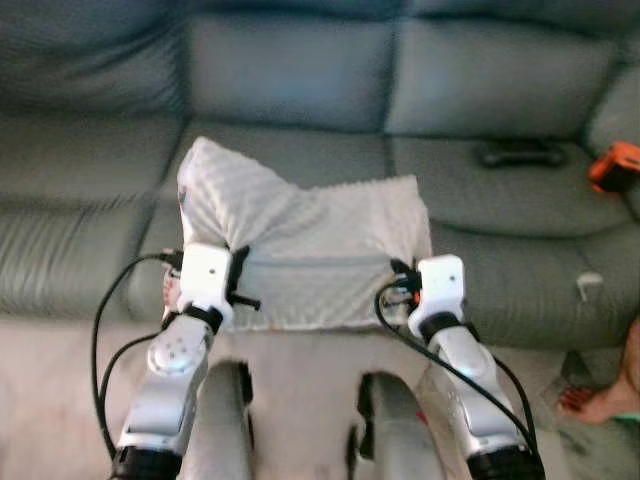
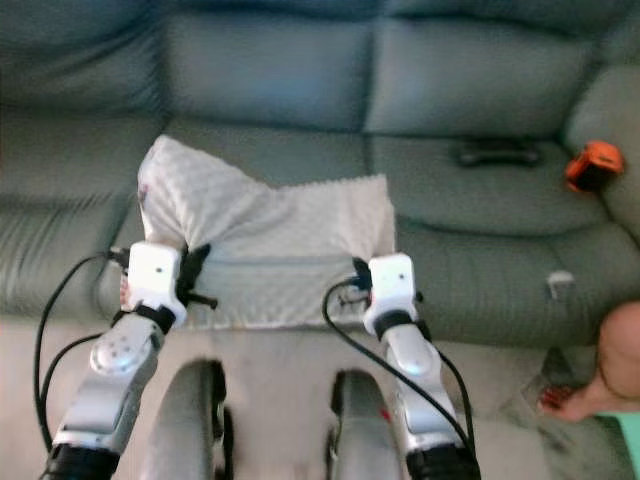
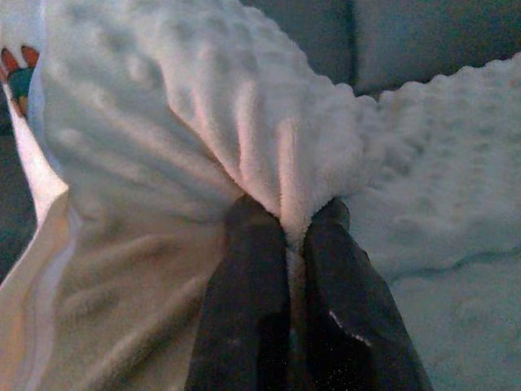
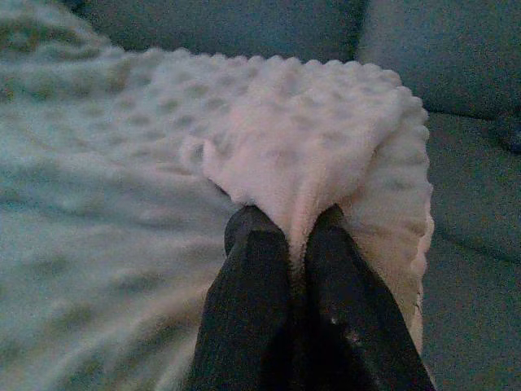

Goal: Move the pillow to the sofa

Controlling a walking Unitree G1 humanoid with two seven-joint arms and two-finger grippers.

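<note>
- Both grippers pinch one white, bumpy-textured fleece pillow (image 1: 310, 245), which is held up in the air in front of the grey-green leather sofa (image 1: 480, 80).
- Left gripper (image 3: 293, 224) shows up close in its wrist view, fingers squeezed tight on a fold of fleece.
- Right gripper (image 4: 297, 220) does the same at the pillow's other corner.
- Head views add a black remote (image 1: 520, 153), an orange tape measure (image 1: 615, 165) and a person's bare foot (image 1: 600, 400).

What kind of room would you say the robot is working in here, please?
Most likely a home living room: a wide grey-green sofa fills the scene, a white pillow is held up in front of it, a black remote sits on a cushion, and a person's bare foot rests on the floor nearby.
</note>
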